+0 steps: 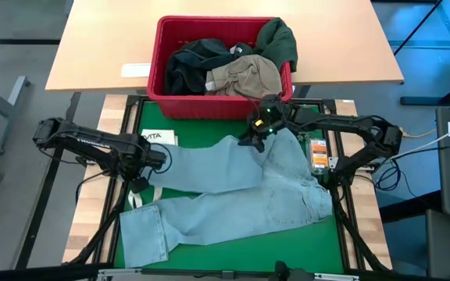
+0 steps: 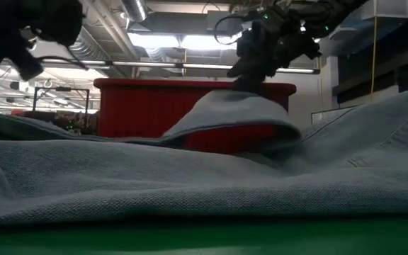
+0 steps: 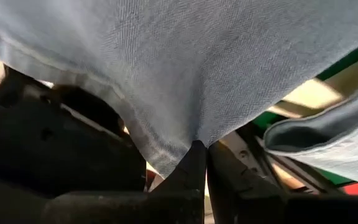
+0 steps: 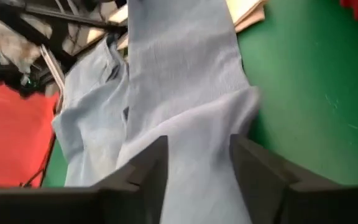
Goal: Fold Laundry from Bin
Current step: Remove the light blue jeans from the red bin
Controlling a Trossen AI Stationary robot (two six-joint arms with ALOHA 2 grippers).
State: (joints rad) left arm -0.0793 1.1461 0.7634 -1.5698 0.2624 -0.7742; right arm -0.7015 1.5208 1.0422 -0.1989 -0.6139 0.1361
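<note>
Light blue jeans (image 1: 233, 191) lie spread on the green mat, their legs running toward the table's left. My left gripper (image 1: 148, 162) is shut on the end of the farther leg, at the mat's left side. My right gripper (image 1: 258, 134) hovers open over the jeans' far edge, just in front of the red bin (image 1: 156, 70). Its fingers stand either side of a raised hump of denim (image 2: 239, 106). The bin holds dark green (image 1: 276, 39), black (image 1: 186, 66) and khaki (image 1: 244, 76) garments; the green one hangs over the bin's far right rim. My left gripper pinches the hemmed end of the jeans leg (image 3: 185, 134) between its two shut fingers (image 3: 191, 165). It comes from the table's left, slanting down. The denim spreads away from the fingertips toward the rest of the jeans. Of my right gripper, I cannot tell whether the fingers (image 4: 151, 168) touch the denim (image 4: 197, 137) between them.
The bin stands on a wooden table (image 1: 92, 55) beyond the mat. A white printed card (image 1: 158, 137) lies at the mat's far left, and white straps (image 1: 135, 199) lie at its left edge. An orange item (image 1: 317, 153) sits by the mat's right edge.
</note>
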